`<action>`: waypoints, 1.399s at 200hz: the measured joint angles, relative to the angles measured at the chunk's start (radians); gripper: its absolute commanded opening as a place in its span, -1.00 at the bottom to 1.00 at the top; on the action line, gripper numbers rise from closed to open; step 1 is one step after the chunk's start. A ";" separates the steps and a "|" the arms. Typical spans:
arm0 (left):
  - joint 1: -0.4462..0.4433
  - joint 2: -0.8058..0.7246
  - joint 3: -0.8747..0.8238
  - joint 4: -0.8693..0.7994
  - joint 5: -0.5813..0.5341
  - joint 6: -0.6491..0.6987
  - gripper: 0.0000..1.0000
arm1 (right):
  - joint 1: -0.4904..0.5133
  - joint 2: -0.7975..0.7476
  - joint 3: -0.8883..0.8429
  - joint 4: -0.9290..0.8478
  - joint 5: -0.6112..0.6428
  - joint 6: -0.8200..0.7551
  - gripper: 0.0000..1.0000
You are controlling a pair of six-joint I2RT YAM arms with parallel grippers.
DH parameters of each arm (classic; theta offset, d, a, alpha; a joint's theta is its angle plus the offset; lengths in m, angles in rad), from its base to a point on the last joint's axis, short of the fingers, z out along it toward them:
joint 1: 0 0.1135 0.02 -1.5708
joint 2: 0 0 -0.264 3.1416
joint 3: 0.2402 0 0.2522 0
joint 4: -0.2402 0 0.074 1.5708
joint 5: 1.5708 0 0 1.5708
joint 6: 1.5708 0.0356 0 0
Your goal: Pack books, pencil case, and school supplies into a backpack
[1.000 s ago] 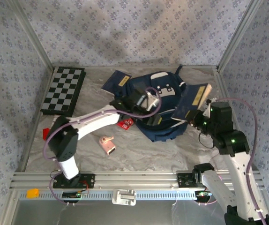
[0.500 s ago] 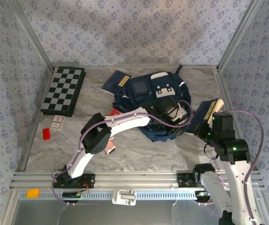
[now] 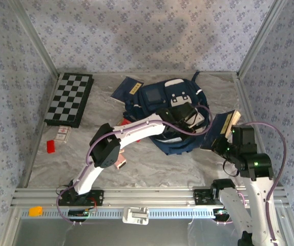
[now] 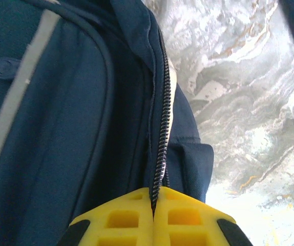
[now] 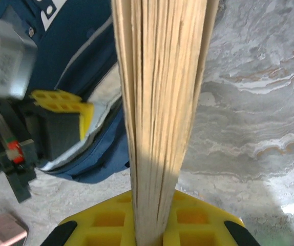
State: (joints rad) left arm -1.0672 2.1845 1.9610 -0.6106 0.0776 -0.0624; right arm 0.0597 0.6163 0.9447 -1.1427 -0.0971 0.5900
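2 claws: the left claw (image 4: 153,204) and the right claw (image 5: 148,207).

1 backpack (image 3: 160,97), its zip edge nipped in the left claw.

2 navy books with a yellow strip: 1 held book (image 3: 223,123) clamped in the right claw, and 1 loose book (image 3: 128,88) beyond the left claw and to its left, against the backpack's far side.

1 checkered board (image 3: 69,99), well to the left of the left claw.

1 red block (image 3: 51,146) and 1 small pale card (image 3: 62,133), both far left of that claw and nearer the arm bases than it.

1 pink gadget (image 3: 121,164), left of and nearer than the left claw, partly under that arm.

1 orange piece (image 3: 35,210) and 1 white clip (image 3: 135,215), both on the front rail, nearer than both claws.
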 measured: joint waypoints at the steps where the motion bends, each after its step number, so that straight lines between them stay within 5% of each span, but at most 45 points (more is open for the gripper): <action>1: 0.000 -0.001 0.001 -0.001 -0.001 0.000 -1.00 | 0.000 0.000 0.000 0.000 -0.002 0.000 -1.00; 58: 0.027 -0.130 0.053 -0.020 -0.146 0.051 -1.00 | -0.002 -0.012 -0.003 -0.033 -0.187 0.032 -1.00; 104: 0.042 -0.167 0.137 -0.019 -0.206 0.089 -1.00 | 0.003 -0.004 -0.159 0.180 -0.394 0.142 -1.00; 188: 0.044 -0.169 0.138 -0.022 -0.221 0.099 -1.00 | 0.189 0.473 -0.245 0.783 -0.393 0.206 -0.99; 246: 0.045 -0.180 0.138 -0.014 -0.251 0.098 -1.00 | 0.158 0.768 -0.140 0.945 -0.317 0.106 -0.39; 262: 0.045 -0.186 0.138 -0.006 -0.258 0.097 -1.00 | 0.143 0.795 -0.117 0.944 -0.290 0.064 -0.04; 280: 0.045 -0.193 0.129 0.004 -0.259 0.096 -1.00 | 0.148 0.778 -0.116 0.909 -0.234 0.029 0.05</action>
State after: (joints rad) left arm -1.0225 1.9911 2.0895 -0.6067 -0.1814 0.0334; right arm 0.2081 1.3945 0.8291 -0.2333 -0.3313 0.6189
